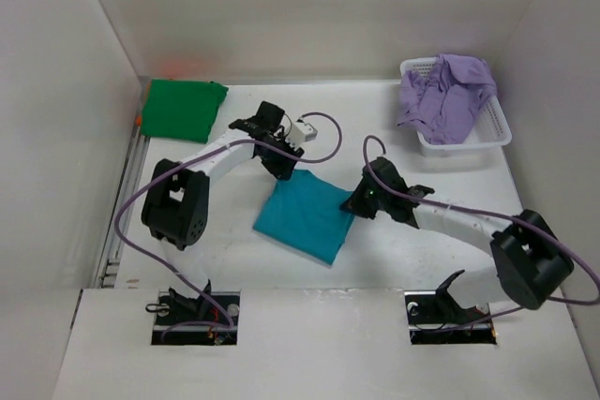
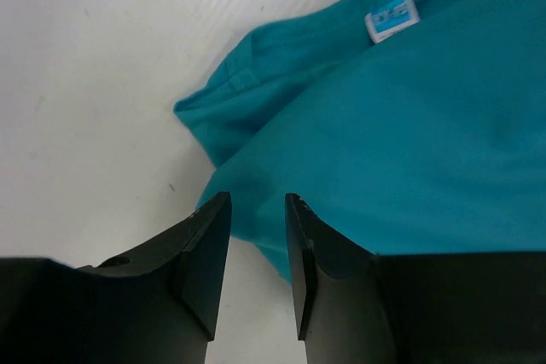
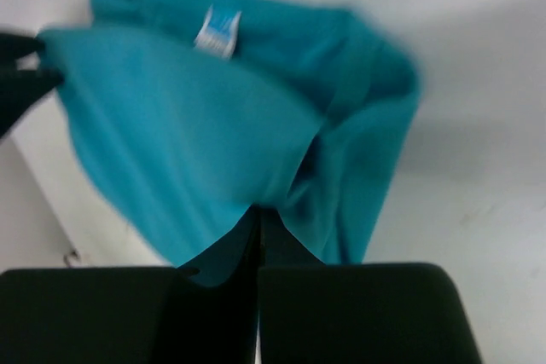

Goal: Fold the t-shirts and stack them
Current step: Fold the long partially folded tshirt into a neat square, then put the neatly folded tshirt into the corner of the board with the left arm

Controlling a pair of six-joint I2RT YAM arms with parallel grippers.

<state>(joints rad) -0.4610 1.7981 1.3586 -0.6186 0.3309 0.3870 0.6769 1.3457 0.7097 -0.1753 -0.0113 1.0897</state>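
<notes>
Right gripper (image 3: 258,232) clamps the teal soft cloth t-shirt (image 3: 171,125) at its edge
Your left gripper (image 2: 257,202), jaws apart, has the cloth's corner just ahead-right

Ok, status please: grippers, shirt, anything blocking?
Left gripper open over teal shirt corner. Right gripper shut on its edge. Green shirt folded far left, lavender shirt in basket. Nothing seen in the way.

White arm links (image 1: 225,149) with black joints (image 1: 176,205), purple cables (image 1: 116,222), matte black fingers (image 2: 205,253).
</notes>
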